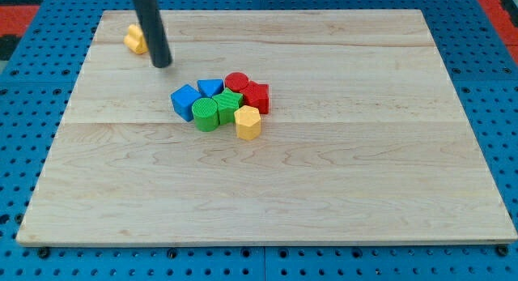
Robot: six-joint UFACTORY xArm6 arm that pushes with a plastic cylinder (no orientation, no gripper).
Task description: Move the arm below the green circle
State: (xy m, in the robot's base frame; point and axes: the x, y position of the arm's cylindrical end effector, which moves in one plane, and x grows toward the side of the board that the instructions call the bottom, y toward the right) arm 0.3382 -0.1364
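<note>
The green circle [206, 115] stands in a tight cluster near the board's middle. Touching it are a blue cube [185, 100] on its left, a green block [229, 105] on its right and a blue triangle [210, 87] above. A red circle [236, 82], a red block [256, 96] and a yellow hexagon [248, 122] complete the cluster. My tip [163, 64] rests on the board up and to the left of the cluster, apart from every block in it.
A yellow block [135, 40] lies near the board's top left corner, just left of the rod and partly hidden by it. The wooden board [324, 192] sits on a blue perforated surface.
</note>
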